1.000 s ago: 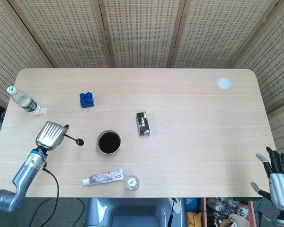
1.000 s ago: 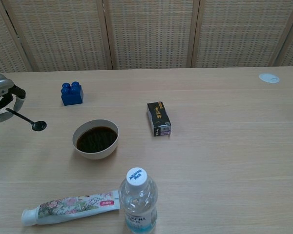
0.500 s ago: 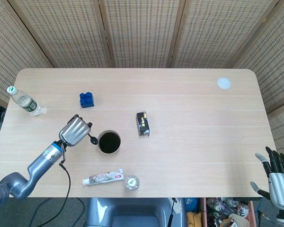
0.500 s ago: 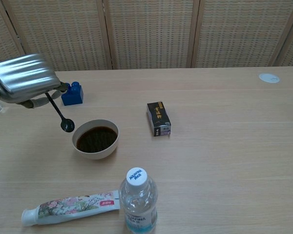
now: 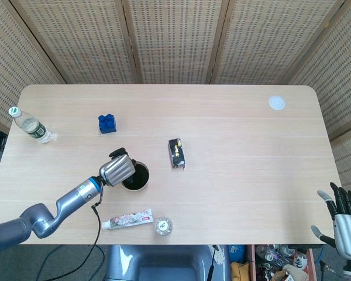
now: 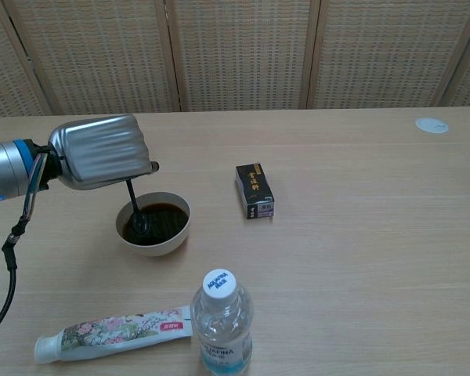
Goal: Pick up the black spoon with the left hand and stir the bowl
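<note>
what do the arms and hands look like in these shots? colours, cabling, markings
Left hand: ribbed, brushed-silver shell over the back, dark fingers underneath. Its forearm is glossy silver-grey with a blue band at the wrist, and a thin black cable hangs loose from there. Right hand: black fingers on a pale grey-white palm body. No legible markings.

**Colours on the bench right now**

Pale wood-grain bench (image 5: 240,146). Silver robot hand (image 6: 102,151), left one, with a black spoon (image 6: 133,205). Off-white bowl (image 6: 153,238) with dark brown liquid. Blue block (image 5: 107,123), black box (image 6: 254,190) with gold print, floral white toothpaste tube (image 6: 113,333), clear bottle (image 6: 222,323) with white cap.
</note>
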Tool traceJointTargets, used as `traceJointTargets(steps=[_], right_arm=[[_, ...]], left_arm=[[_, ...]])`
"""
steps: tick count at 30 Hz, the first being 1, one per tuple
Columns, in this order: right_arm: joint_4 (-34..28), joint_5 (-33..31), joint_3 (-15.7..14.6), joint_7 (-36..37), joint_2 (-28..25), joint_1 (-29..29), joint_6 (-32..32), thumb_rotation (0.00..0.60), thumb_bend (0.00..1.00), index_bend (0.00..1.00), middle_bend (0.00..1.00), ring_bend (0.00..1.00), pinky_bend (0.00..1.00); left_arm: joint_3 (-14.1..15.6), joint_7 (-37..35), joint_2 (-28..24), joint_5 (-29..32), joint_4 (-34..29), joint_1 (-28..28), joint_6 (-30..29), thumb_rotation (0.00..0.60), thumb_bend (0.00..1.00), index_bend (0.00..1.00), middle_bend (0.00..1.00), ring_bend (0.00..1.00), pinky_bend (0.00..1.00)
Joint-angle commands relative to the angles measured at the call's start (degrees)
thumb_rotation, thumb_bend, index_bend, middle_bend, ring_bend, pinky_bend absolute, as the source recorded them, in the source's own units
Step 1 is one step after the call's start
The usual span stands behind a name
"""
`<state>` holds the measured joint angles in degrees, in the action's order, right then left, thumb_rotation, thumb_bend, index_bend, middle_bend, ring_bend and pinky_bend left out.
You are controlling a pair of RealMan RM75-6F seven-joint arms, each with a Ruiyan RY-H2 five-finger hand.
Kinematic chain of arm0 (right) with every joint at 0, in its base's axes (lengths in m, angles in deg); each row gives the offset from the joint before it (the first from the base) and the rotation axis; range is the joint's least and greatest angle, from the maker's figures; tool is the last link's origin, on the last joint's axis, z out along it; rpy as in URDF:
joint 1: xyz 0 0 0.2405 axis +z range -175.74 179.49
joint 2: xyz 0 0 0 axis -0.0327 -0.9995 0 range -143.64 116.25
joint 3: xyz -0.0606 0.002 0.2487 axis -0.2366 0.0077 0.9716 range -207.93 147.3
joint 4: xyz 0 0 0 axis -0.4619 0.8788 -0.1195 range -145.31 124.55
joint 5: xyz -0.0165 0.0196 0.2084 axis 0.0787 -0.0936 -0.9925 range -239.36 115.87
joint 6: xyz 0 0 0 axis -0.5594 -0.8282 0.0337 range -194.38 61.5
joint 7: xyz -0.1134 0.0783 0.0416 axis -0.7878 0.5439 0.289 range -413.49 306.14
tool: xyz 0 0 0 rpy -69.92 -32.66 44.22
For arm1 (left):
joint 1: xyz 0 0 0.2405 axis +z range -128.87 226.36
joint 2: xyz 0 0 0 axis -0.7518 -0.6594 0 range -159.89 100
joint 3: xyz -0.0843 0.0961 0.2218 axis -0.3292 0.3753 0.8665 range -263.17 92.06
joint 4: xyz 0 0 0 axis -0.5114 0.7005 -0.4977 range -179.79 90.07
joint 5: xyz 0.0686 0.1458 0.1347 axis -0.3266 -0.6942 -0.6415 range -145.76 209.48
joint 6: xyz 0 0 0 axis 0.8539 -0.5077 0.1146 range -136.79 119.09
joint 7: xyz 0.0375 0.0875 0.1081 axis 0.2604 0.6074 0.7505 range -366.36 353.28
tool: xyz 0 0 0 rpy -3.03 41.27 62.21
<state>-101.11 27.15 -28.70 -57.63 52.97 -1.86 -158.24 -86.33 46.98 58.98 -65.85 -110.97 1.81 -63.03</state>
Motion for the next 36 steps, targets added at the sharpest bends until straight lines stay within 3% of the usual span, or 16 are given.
traceJointTargets(steps=[1,12,20,30,36], right_arm=[[0.05,0.03,0.05,0.02,-0.05,0.09,0.06,0.6,0.2,0.22,0.11,0.0,0.0],[-0.08,0.33,-0.06,-0.09,0.14,0.4,0.46,0.6,0.2,0.22,0.11,0.0,0.0],[-0.11,-0.3,0.05,-0.22,-0.11,0.14,0.34,0.6,0.2,0.22,0.11,0.0,0.0],[-0.19,-1.32,0.15,-0.48,-0.29,-0.01,0.77,0.6,0.2,0.22,0.11,0.0,0.0],[-0.59,-1.45,0.25,-0.98,-0.46,0.21,1.12,0.6,0.2,0.22,0.11,0.0,0.0]], left_arm=[[-0.01,2.95,1.35,0.45,0.2,-0.5,1.53,0.6,0.43,0.64,0.81,0.74,0.75],[-0.39,9.87,4.23,1.89,0.31,-0.82,3.4,0.6,0.43,0.64,0.81,0.74,0.75],[-2.85,13.92,7.61,4.39,1.75,-1.76,4.04,0.6,0.43,0.64,0.81,0.74,0.75],[-4.41,15.69,10.1,6.57,5.61,-3.57,5.77,0.6,0.43,0.64,0.81,0.74,0.75],[-3.45,14.78,9.01,7.03,5.49,-2.92,5.25,0.6,0.43,0.64,0.81,0.74,0.75]])
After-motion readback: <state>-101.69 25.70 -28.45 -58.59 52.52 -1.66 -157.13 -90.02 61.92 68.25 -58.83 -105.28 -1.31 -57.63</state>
